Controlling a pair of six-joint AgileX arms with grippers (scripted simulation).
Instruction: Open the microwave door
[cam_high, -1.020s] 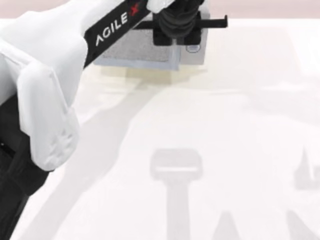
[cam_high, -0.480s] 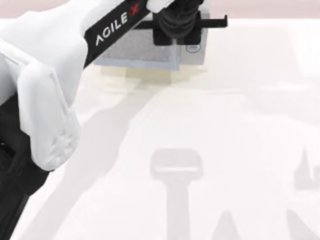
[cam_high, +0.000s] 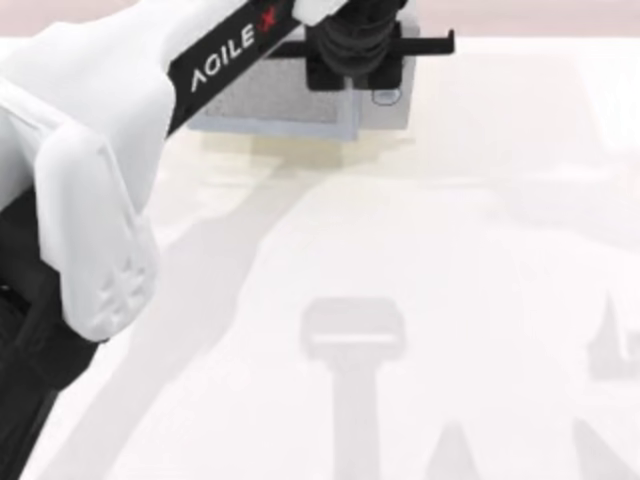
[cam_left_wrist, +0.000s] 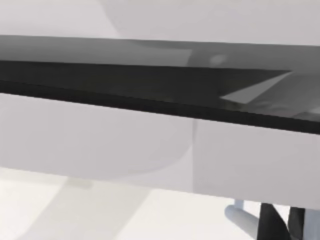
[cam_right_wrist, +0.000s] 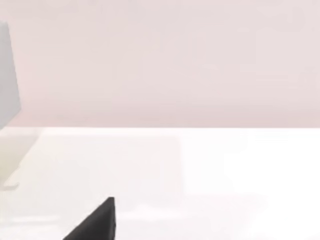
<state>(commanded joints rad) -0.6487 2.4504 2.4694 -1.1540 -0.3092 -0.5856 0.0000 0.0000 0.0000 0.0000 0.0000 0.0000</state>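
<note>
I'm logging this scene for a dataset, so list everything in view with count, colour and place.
microwave: one, light grey, far edge of the table, left of centre.
microwave door: one, light grey frame with speckled darker grey window, on the microwave's front, partly under the arm.
knob: one showing, silver, on the strip right of the door.
table: one, pale white, filling the view.
left arm: one, white with black parts, reaching from the near left to the microwave.
left gripper: one, black, over the microwave.
right gripper: one black fingertip showing, right wrist view only.

The microwave (cam_high: 385, 110) sits on the pale table (cam_high: 450, 250)
</note>
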